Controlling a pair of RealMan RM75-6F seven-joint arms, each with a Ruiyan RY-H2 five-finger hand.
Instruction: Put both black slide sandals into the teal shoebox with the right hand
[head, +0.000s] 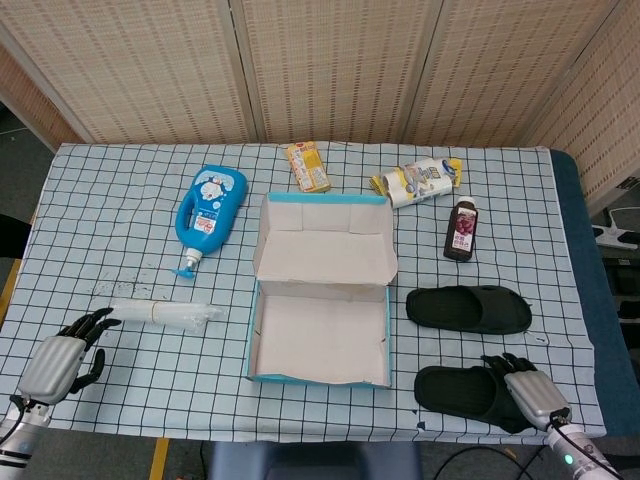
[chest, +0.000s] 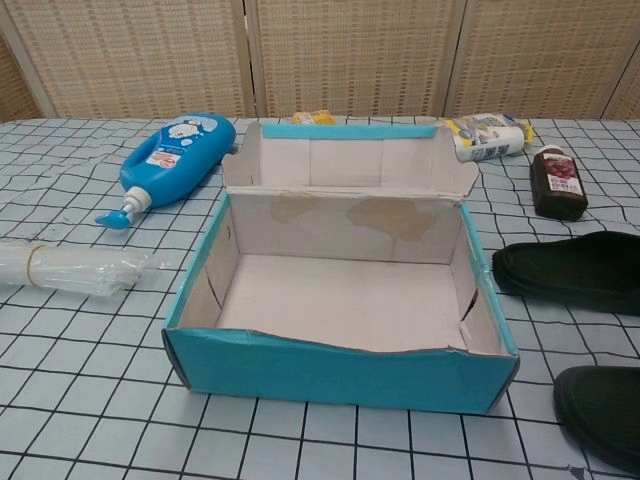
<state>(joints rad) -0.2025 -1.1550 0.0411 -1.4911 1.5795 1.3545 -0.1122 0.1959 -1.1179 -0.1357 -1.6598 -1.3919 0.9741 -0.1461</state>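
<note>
The teal shoebox (head: 262, 340) stands open mid-table, its lid (head: 325, 240) folded back and its white inside empty; the chest view shows it close up (chest: 340, 372). Two black slide sandals lie to its right: the far one (head: 468, 309) (chest: 570, 272) and the near one (head: 462, 391) (chest: 602, 412) by the front edge. My right hand (head: 530, 395) lies over the near sandal's right end with its fingers (head: 503, 364) spread on it; no grip shows. My left hand (head: 62, 360) hovers above the front left corner, fingers apart and holding nothing. Neither hand appears in the chest view.
A blue pump bottle (head: 210, 212) and a clear plastic roll (head: 165, 314) lie left of the box. Behind it are a yellow packet (head: 307, 166), a white-yellow pouch (head: 418, 181) and a dark bottle (head: 461, 229). The near sandal sits close to the table's front edge.
</note>
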